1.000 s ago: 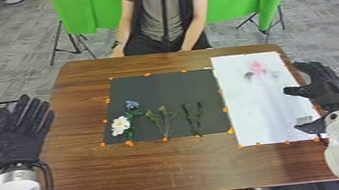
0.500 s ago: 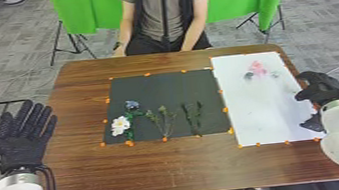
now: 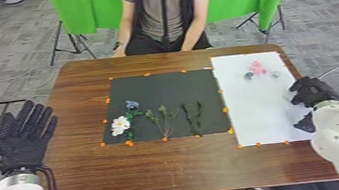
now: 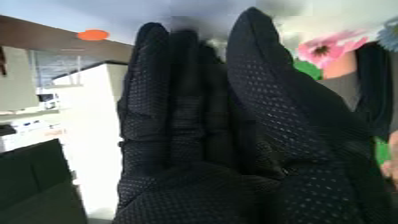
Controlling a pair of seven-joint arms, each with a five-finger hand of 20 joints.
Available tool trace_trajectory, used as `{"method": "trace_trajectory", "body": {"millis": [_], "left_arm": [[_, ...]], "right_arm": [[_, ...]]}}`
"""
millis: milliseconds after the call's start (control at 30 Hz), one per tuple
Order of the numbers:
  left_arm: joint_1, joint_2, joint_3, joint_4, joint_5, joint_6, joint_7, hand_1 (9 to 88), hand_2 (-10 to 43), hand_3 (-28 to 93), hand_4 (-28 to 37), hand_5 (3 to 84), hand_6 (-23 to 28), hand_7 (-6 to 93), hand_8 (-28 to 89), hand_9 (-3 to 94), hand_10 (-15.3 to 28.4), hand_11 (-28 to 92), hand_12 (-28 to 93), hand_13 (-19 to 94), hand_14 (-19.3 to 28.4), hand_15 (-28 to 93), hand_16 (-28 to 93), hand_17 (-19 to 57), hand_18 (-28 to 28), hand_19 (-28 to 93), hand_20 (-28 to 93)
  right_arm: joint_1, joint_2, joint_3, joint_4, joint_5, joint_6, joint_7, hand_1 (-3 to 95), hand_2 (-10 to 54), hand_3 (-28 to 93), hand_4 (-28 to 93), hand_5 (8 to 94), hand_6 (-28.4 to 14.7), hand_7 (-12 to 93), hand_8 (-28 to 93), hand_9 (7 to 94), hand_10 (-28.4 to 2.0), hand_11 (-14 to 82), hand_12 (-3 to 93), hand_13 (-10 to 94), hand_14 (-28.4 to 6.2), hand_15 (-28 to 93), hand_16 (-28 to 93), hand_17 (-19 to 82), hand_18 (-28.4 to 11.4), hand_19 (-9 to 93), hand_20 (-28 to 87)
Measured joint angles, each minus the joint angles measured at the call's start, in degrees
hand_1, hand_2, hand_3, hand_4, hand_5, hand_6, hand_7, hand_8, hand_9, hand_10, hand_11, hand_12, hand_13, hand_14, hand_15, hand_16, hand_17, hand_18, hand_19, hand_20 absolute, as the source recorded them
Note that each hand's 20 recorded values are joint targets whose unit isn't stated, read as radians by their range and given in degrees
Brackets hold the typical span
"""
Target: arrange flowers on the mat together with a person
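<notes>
In the head view, my left hand [image 3: 25, 134] is open beside the table's left edge, its fingers straight. My right hand [image 3: 316, 91] is over the right edge of the white sheet [image 3: 261, 109], nearer to me than the pink flower [image 3: 257, 66] and two small bluish-grey blooms [image 3: 249, 75] at its far end. The dark mat [image 3: 152, 89] holds a white flower [image 3: 120, 124], a blue flower [image 3: 132, 105] and green sprigs [image 3: 193, 118]. In the right wrist view, my right hand [image 4: 204, 185] has partly curled fingers, with a pink flower [image 4: 329, 48] beyond the thumb.
Brown wooden table [image 3: 155, 167] surrounds the mat and sheet. Orange tape pieces [image 3: 130, 143] mark their edges. Behind the table hangs a green cloth [image 3: 237, 1], with tripod legs [image 3: 271, 25] near it.
My right hand has come closer to the near side and turned a little inward over the sheet's edge. The left hand shifted only slightly; the flowers stay where they were.
</notes>
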Motion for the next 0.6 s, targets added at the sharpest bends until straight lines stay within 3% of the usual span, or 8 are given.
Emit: {"method": "trace_trajectory", "body": {"millis": [133,233,367,600], "left_arm": [[-0.13,0.01,0.20,0.00,0.08,0.07,-0.18,30.8,14.6,71,-28.3,45.1,7.1,19.8,-12,41.1,14.8,22,8,30,13.3,31,-10,-3.9,12.3,36,10],[-0.24,0.01,0.28,0.00,0.19,0.08,-0.38,30.7,14.5,71,-28.3,45.1,7.2,19.8,-12,41.0,14.8,22,8,30,13.4,31,-10,-4.0,12.3,36,10],[-0.35,0.01,0.38,0.02,0.23,0.08,-0.43,30.7,14.5,71,-28.3,45.1,7.2,19.7,-12,41.0,14.8,22,8,30,13.6,31,-10,-4.1,12.4,36,10],[-0.49,0.01,0.38,0.09,0.39,0.08,-0.75,30.7,14.5,71,-28.3,45.1,7.3,19.6,-12,41.0,14.7,22,8,30,13.6,31,-10,-4.1,12.5,36,10]], "right_arm": [[0.68,0.23,-2.90,0.91,-0.08,6.49,1.07,65.7,-8.5,58,-28,57.6,2.6,38,-3,72.2,-7.1,11.5,43.0,63,-2.4,43,46,44,-8.8,69,29],[0.69,0.11,-3.47,1.01,-0.43,7.16,1.37,66.1,-6.7,55,-28,61.5,3.3,44,-1,76.2,-7.3,13.2,45.1,64,-2.9,43,48,41,-11.2,71,34],[1.13,0.14,-5.13,1.44,-2.70,8.00,1.85,66.1,-5.7,54,-28,63.0,3.4,47,0,78.3,-7.5,13.3,45.9,64,-3.5,44,48,39,-12.3,71,37],[1.18,-0.22,-7.06,0.99,-5.62,15.15,2.93,64.2,-6.2,58,-28,63.6,2.9,47,-1,79.0,-7.4,13.1,46.2,64,-3.6,44,48,39,-13.0,71,39]]}}
